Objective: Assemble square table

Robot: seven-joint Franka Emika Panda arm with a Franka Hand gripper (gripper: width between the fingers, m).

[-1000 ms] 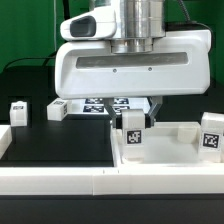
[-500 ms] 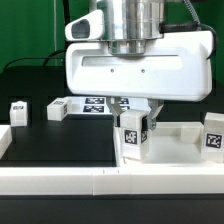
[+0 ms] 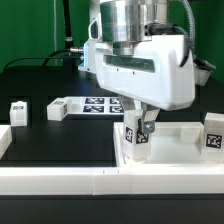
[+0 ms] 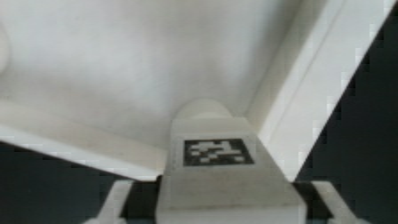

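My gripper (image 3: 138,128) is shut on a small white block leg (image 3: 135,138), which stands upright in the near left corner of the white tray-like tabletop (image 3: 175,152). In the wrist view the leg (image 4: 217,150) shows its tag between my fingers (image 4: 130,203), close against the tabletop's raised rim (image 4: 306,75). Another leg (image 3: 212,131) stands at the tabletop's right side in the exterior view. Two loose legs (image 3: 18,110) (image 3: 57,108) lie on the black table at the exterior view's left.
The marker board (image 3: 98,105) lies behind my hand. A long low white border rail (image 3: 70,180) runs along the front, with a white block (image 3: 4,138) at its left end.
My hand has turned about its vertical axis and now faces toward the exterior view's left, with the leg still between the fingers. The other parts have not moved.
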